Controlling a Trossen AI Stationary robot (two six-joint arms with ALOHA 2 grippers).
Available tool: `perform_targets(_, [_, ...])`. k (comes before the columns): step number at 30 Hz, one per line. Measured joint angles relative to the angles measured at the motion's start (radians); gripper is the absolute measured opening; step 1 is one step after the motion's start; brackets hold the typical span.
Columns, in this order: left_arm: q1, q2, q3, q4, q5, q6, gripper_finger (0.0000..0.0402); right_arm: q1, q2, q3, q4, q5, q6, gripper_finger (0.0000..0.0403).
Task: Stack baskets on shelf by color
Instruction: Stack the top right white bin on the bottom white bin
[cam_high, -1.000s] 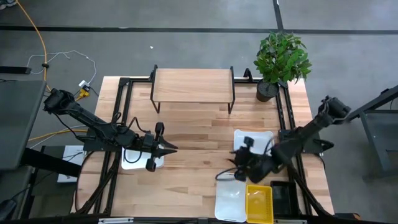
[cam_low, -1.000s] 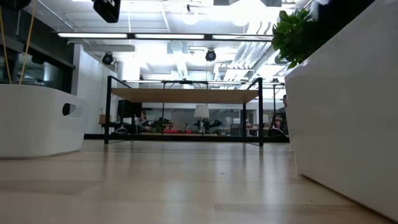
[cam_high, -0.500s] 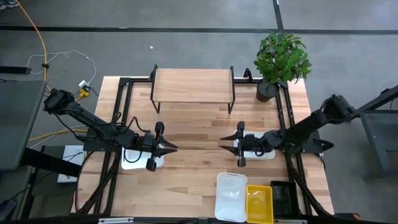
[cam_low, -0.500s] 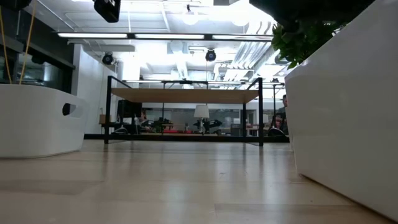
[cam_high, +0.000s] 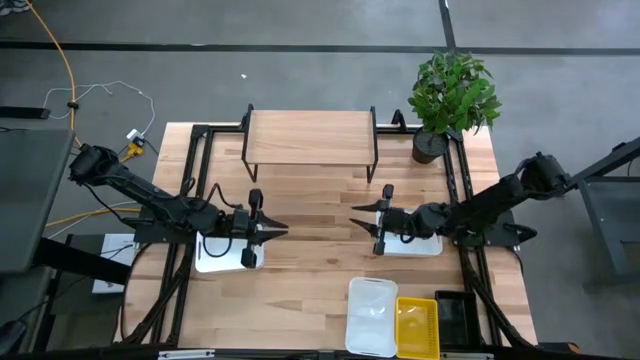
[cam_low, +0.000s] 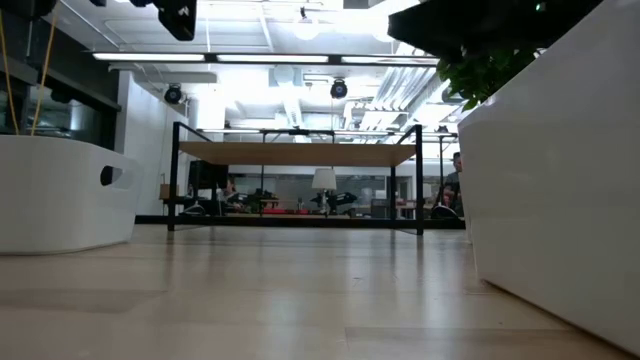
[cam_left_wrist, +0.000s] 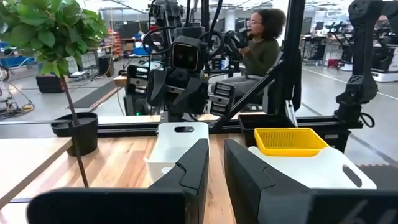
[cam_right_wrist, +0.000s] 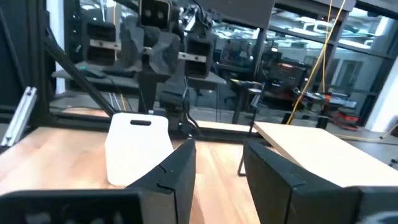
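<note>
Two white baskets sit flat on the tabletop: one (cam_high: 225, 256) under my left arm, one (cam_high: 418, 243) under my right arm. A third white basket (cam_high: 371, 315) and a yellow basket (cam_high: 417, 327) stand side by side at the near edge. The shelf (cam_high: 310, 138) stands at the far middle with nothing on it. My left gripper (cam_high: 278, 231) points level toward the table's right, its fingers (cam_left_wrist: 198, 163) only narrowly apart. My right gripper (cam_high: 362, 222) faces it, pointing level toward the table's left, open (cam_right_wrist: 219, 149). Both hold nothing.
A potted plant (cam_high: 452, 95) stands at the far right corner beside the shelf. Black frame rails (cam_high: 196, 190) run along both table sides. Bare wood (cam_high: 320, 245) lies between the two grippers. A person (cam_left_wrist: 261, 43) sits beyond the table.
My right gripper has swung from near the baskets at the near edge toward the far edge. It has tipped up to level and now points at the table's left, over the right white basket. No basket has moved.
</note>
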Motion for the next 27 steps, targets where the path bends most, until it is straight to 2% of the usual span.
perform_targets(8, [0.007, 0.024, 0.0, -0.001, 0.056, -0.027, 0.0042, -0.042, 0.0, 0.0, -0.035, -0.108, 0.077, 0.0122])
perform_targets(14, [0.007, 0.059, 0.0, 0.05, 0.048, -0.027, 0.0042, -0.034, 0.0, 0.001, -0.07, -0.181, 0.143, 0.0122])
perform_targets(27, [0.007, 0.091, 0.0, 0.06, 0.023, 0.0, 0.0042, -0.019, 0.0, 0.001, -0.087, -0.2, 0.12, 0.0122])
